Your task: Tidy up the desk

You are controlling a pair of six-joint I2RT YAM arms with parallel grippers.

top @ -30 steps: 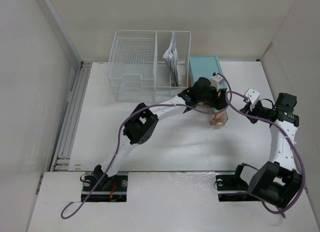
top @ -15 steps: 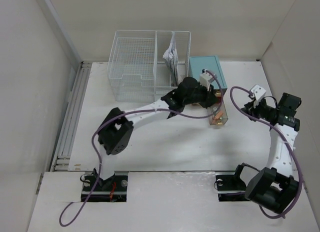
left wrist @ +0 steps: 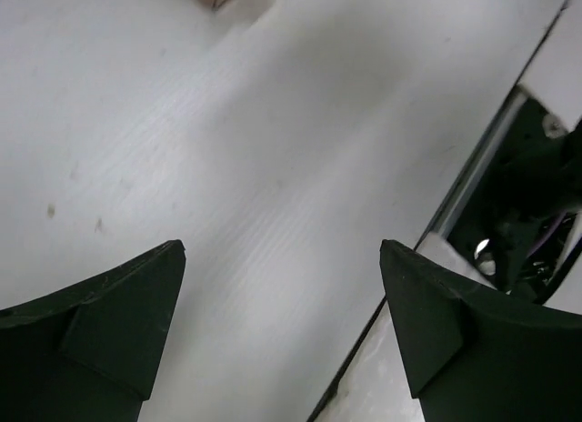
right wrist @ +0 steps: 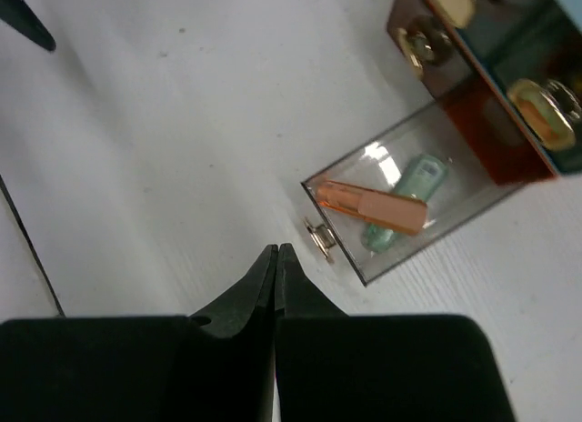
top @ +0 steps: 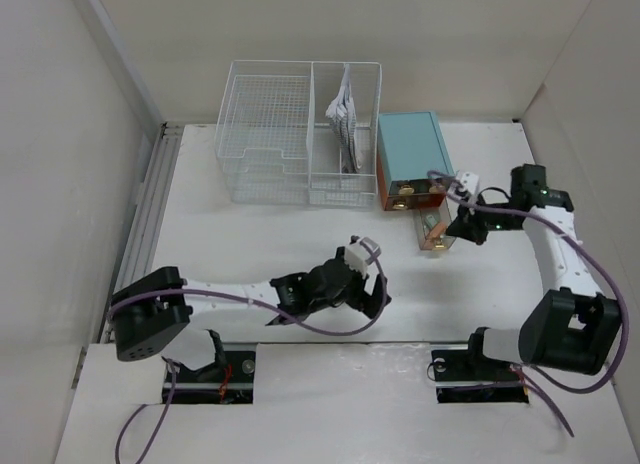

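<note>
The white desk [top: 250, 244] carries a teal drawer box [top: 410, 156] at the back right. Its clear drawer [top: 436, 232] is pulled out toward me. In the right wrist view the drawer [right wrist: 473, 181] holds an orange stick [right wrist: 371, 205] and a green tube [right wrist: 406, 195], and has a gold knob [right wrist: 317, 238] on its front. My right gripper [top: 463, 227] is shut and empty, its tips [right wrist: 275, 249] just short of the knob, not touching it. My left gripper [top: 377, 291] is open and empty, low over bare desk [left wrist: 227, 149] near the front edge [left wrist: 282, 249].
A white wire-mesh basket [top: 270, 134] stands at the back, with a striped cloth in its right compartment. A grooved metal rail [top: 140, 239] runs along the desk's left edge. Walls close in at the left, back and right. Arm bases and purple cables sit at the near edge.
My left arm has pulled back from the drawer box to the near middle of the desk. My right gripper has moved left and in toward the open drawer's front.
</note>
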